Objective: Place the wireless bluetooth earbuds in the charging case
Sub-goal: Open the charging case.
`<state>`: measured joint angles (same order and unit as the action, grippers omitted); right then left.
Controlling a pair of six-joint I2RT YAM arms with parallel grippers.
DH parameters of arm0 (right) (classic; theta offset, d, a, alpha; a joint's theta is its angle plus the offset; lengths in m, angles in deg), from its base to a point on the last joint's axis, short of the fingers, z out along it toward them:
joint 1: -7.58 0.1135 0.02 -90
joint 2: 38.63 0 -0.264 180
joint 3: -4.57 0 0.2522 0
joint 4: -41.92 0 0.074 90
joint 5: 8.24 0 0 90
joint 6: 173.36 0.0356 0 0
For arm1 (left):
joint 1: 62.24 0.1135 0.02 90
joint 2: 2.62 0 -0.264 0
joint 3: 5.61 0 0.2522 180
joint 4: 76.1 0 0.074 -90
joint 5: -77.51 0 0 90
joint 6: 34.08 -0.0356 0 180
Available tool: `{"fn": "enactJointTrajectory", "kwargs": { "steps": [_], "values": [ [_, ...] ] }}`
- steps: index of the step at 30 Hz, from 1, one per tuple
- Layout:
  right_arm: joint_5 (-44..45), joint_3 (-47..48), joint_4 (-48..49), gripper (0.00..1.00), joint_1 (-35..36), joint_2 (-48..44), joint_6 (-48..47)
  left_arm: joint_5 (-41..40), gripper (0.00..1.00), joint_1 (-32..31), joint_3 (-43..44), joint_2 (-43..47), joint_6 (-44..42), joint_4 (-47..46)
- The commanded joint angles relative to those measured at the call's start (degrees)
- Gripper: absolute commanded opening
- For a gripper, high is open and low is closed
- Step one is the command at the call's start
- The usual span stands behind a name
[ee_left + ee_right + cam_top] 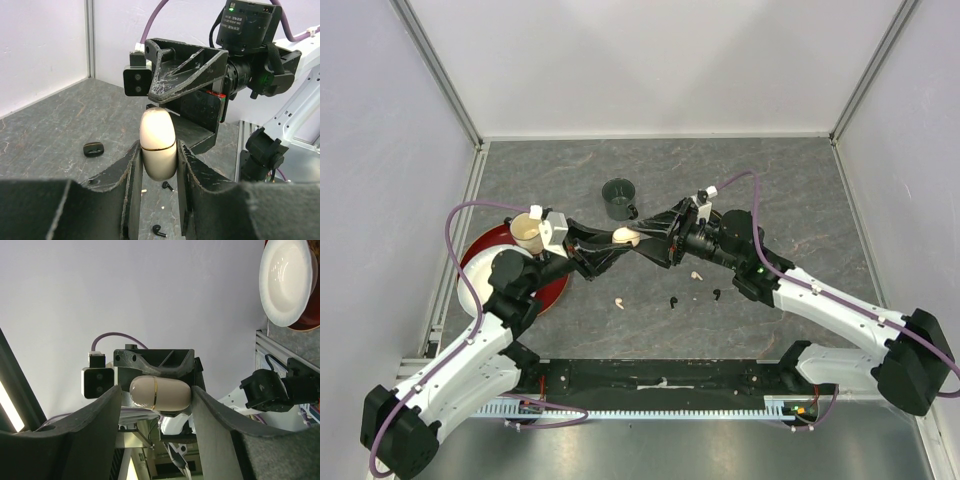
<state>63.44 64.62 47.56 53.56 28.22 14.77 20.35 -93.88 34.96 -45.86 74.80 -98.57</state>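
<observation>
Four earbuds (pixel 618 301), two cases (pixel 626 236), two mugs (pixel 619 199)

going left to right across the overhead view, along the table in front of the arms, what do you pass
red plate → left cream earbud → left black earbud → right cream earbud → right black earbud

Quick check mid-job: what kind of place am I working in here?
Most likely a lab test cell, not a home: plain white walls on aluminium framing box in a grey tabletop, with a black mounting rail at its near edge.
</observation>
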Motion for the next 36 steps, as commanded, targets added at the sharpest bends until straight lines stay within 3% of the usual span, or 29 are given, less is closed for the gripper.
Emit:
{"fn": "enactJointTrajectory", "kwargs": {
  "steps": [1, 16, 19, 22, 28, 32, 36],
  "values": [
    [-1.3, -0.5, 6.2, 0.64, 0.0, 0.7, 3.3, 1.1, 0.02, -0.3, 0.0, 0.4, -2.3, -2.8],
    [-3.3, -0.8, 7.8, 0.64, 0.1, 1.4, 5.3, 0.1, 0.02, -0.4, 0.8, 0.3, -6.4, 0.4],
    [-3.4, -0.9, 7.8, 0.70, 0.1, 1.3, 5.5, -0.1, 0.02, -0.4, 0.9, 0.2, -6.9, 0.4],
    [-3.1, -1.3, 7.8, 0.68, 0.2, 1.2, 5.8, 0.0, 0.02, -0.5, 0.9, 0.1, -7.4, 0.6],
    [-2.9, -1.9, 8.5, 0.51, 0.1, 1.1, 6.2, 0.2, 0.02, -0.7, 0.9, 0.2, -8.1, 1.0],
    [-3.1, -1.7, 9.8, 0.29, 0.2, 1.4, 5.6, 0.5, 0.03, -0.7, 1.5, 0.0, -7.7, 2.3],
    [-3.4, -1.3, 10.6, 0.19, 0.3, 1.7, 4.4, 1.1, 0.28, -0.8, 2.0, -0.9, -5.1, 2.6]
  ]
}}
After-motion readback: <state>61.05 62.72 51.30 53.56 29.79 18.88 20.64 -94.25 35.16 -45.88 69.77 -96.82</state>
